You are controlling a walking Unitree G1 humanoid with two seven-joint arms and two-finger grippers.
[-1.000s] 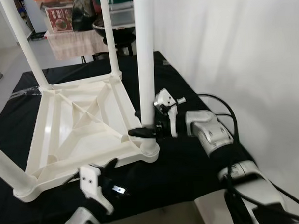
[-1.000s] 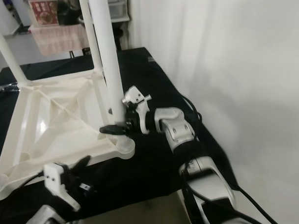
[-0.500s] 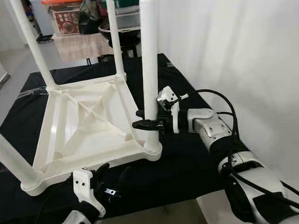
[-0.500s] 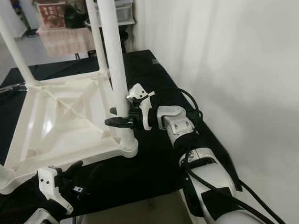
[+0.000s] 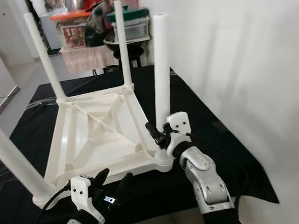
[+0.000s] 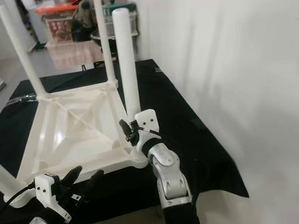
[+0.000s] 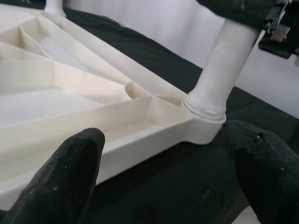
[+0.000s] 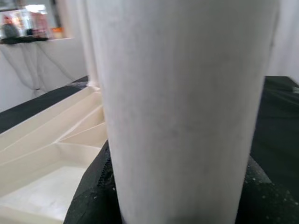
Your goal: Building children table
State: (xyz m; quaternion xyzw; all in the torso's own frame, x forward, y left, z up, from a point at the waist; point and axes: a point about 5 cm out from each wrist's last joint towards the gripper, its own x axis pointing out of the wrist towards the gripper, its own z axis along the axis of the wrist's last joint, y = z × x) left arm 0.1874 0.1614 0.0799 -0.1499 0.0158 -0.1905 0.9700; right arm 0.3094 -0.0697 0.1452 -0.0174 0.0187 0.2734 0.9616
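A white plastic children's table point(image 5: 91, 138) lies upside down on a black cloth, its legs pointing up. My right gripper point(image 5: 157, 134) is shut on the lower part of the near right leg point(image 5: 161, 72), just above its socket at the table's corner. In the right wrist view that leg point(image 8: 182, 102) stands close up between the black fingers point(image 8: 88, 205). My left gripper point(image 5: 112, 179) is open and holds nothing, low over the cloth just in front of the table's near edge. Its fingers point(image 7: 65, 172) point toward the same leg point(image 7: 224, 60).
Three other legs stand up: far left point(image 5: 44, 61), far right point(image 5: 122, 44) and near left point(image 5: 16, 161). A white wall point(image 5: 246, 64) runs along the right. The black cloth's edge point(image 5: 260, 187) lies near right. Boxes and a pot point(image 5: 122, 29) stand behind the table.
The whole view has shifted as the camera moved. My right arm has come round from the leg's right side to its near side, still shut on the leg. The left gripper stays low and open.
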